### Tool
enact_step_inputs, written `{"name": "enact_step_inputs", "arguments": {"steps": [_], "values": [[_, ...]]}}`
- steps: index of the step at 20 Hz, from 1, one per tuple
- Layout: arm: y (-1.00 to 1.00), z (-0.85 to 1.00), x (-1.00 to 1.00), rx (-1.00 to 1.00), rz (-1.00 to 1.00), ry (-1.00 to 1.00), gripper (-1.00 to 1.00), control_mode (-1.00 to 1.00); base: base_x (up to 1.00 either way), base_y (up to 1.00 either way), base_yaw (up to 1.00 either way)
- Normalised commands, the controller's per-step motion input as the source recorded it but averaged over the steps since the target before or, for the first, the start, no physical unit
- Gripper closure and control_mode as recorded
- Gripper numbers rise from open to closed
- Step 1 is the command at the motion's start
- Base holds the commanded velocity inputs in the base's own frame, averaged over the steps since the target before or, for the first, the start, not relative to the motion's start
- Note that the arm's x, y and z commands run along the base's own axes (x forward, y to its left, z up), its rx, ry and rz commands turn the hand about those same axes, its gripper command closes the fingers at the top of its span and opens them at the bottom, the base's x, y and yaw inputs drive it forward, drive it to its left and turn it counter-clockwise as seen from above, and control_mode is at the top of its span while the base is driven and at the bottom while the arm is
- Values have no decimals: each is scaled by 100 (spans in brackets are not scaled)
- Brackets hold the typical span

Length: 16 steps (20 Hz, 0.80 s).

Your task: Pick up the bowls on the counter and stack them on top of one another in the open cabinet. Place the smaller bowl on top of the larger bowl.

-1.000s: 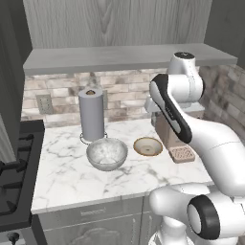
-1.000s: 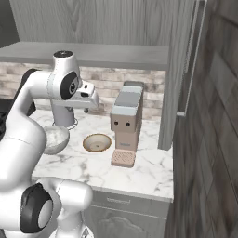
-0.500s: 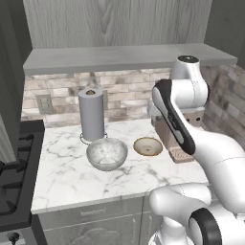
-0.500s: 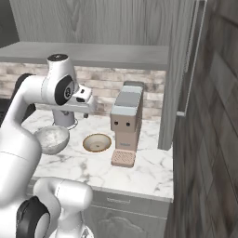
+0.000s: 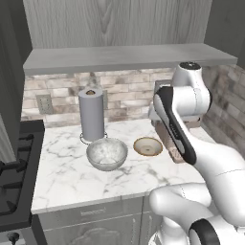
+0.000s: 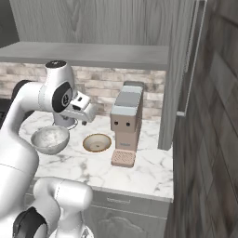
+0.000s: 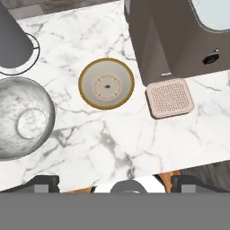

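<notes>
Paper towel roll [image 5: 91,114] stands left of coffee machine [image 6: 127,116]

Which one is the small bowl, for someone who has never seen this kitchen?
On the marble counter, find the tall grey paper towel roll. In front of it sits the large bowl, and the small bowl lies between that and the brown machine. It is shallow, tan-rimmed and cream inside.

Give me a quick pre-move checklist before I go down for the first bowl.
1. Gripper open, holding nothing: ok.
2. Larger bowl upright on the counter: ok.
3. Smaller bowl apart from the larger bowl: ok.
4. Cabinet shelf open to reach: ok.
5. Paper towel roll close behind the larger bowl: not ok, mind it.
6. Gripper centred over the larger bowl: not ok, bowl sits at the hand view's edge.
</notes>
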Motion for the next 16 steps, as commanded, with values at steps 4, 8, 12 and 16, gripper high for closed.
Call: {"name": "enact_step_inputs", "arguments": {"steps": [4,8,12,16], "values": [[1,-39,-1,13,-21,-7,-100,-100,0,0,0],[4,-45,0,13,-21,-9,-100,-100,0,0,0],[0,-37,2,9,-23,-5,-100,-100,0,0,0],[0,-35,1,9,-26,0,-100,-100,0,0,0]]}}
